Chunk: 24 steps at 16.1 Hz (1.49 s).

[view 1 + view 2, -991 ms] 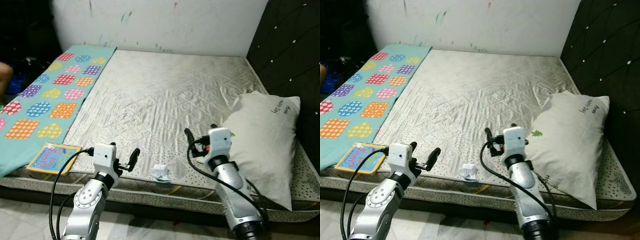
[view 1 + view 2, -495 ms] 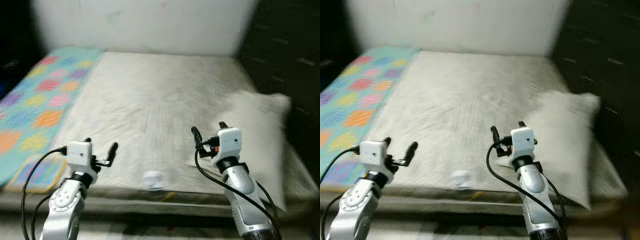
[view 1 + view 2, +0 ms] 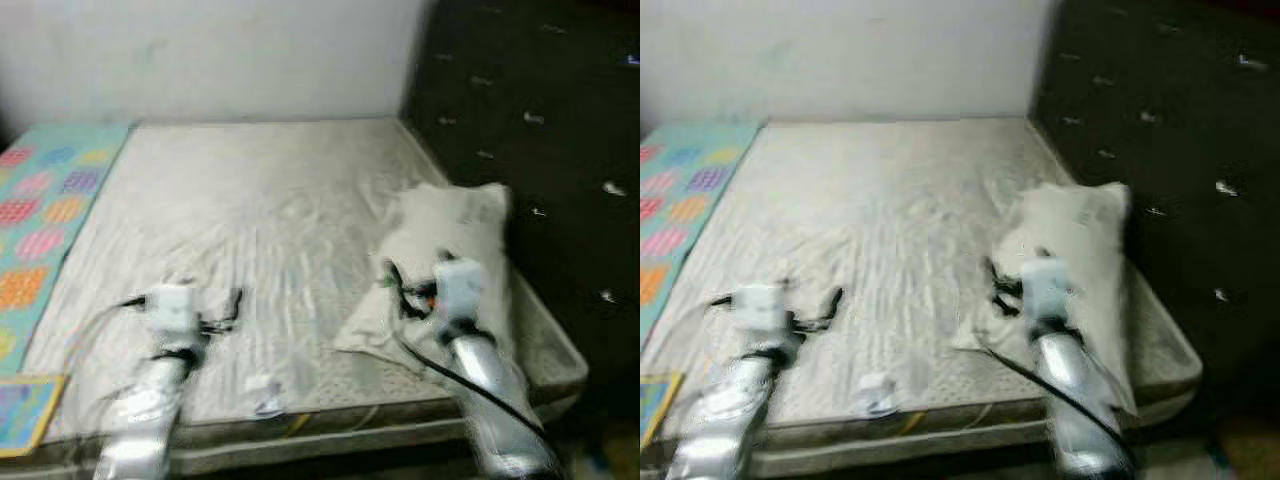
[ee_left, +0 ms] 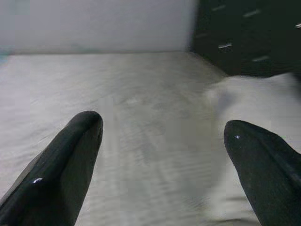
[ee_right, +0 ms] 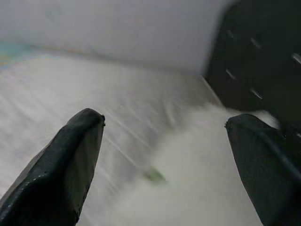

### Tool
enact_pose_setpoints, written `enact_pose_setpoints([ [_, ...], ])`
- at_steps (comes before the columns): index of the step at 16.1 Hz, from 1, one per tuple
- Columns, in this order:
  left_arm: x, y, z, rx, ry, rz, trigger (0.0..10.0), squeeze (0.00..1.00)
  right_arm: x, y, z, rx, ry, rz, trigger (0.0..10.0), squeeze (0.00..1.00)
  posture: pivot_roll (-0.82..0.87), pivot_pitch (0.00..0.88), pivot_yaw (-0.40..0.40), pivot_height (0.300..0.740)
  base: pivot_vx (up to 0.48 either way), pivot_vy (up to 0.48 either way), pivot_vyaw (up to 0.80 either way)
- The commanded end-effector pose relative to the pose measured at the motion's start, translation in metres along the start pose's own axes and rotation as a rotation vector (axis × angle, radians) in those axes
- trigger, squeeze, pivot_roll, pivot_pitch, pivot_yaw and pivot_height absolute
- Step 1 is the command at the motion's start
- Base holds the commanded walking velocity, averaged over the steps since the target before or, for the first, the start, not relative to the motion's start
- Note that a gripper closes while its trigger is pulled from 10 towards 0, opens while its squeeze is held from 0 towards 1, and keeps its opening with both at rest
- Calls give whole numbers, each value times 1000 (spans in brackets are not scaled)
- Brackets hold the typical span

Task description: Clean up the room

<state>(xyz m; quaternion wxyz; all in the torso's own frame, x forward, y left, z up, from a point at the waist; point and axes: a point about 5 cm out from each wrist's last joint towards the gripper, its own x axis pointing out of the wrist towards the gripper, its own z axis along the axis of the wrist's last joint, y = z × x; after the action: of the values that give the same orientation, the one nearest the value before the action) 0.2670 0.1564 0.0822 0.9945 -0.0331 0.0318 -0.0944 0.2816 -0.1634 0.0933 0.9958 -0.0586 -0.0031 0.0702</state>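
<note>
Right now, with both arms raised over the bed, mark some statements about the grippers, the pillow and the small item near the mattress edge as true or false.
1. The left gripper is open and holds nothing. True.
2. The right gripper is shut on the pillow. False: its fingers are spread apart with nothing between them.
3. The pillow lies on the mattress on the side nearer the dark headboard. True.
4. A small white crumpled item lies on the patterned blanket. False: it lies on the bare mattress near the front edge.
</note>
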Motion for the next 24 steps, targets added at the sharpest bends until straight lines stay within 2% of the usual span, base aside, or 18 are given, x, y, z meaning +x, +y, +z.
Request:
enact_pose_setpoints([
  [1,-6,14,-5,-5,36,59,10000,0,5,6,7,19,-22,15,10000,0,-111,0,-45,740,0,0,0],
  [5,-5,11,-6,-8,41,34,10000,0,7,8,7,23,-15,24,10000,0,-107,0,-48,740,0,90,0],
  [14,-4,9,-9,-3,57,30,10000,0,8,17,9,43,-25,80,10000,0,-106,0,-50,740,0,480,0],
  [16,-3,10,-7,-14,34,39,10000,0,8,16,8,74,-19,87,10000,0,-110,0,-46,740,0,390,0],
  [17,-3,11,-3,-15,-3,44,10000,0,8,17,9,80,-33,102,10000,0,-110,0,-46,740,0,0,0],
  [20,0,11,0,-24,-20,47,10000,0,8,17,10,78,-29,101,10000,0,-114,0,-45,740,0,0,0],
  [21,0,10,0,-21,-18,46,10000,0,8,18,11,45,-32,113,10000,0,-114,0,-45,740,0,0,0],
  [24,-1,9,0,-44,-30,34,10000,0,8,20,10,41,-30,117,10000,0,-114,0,-46,740,0,0,677],
])
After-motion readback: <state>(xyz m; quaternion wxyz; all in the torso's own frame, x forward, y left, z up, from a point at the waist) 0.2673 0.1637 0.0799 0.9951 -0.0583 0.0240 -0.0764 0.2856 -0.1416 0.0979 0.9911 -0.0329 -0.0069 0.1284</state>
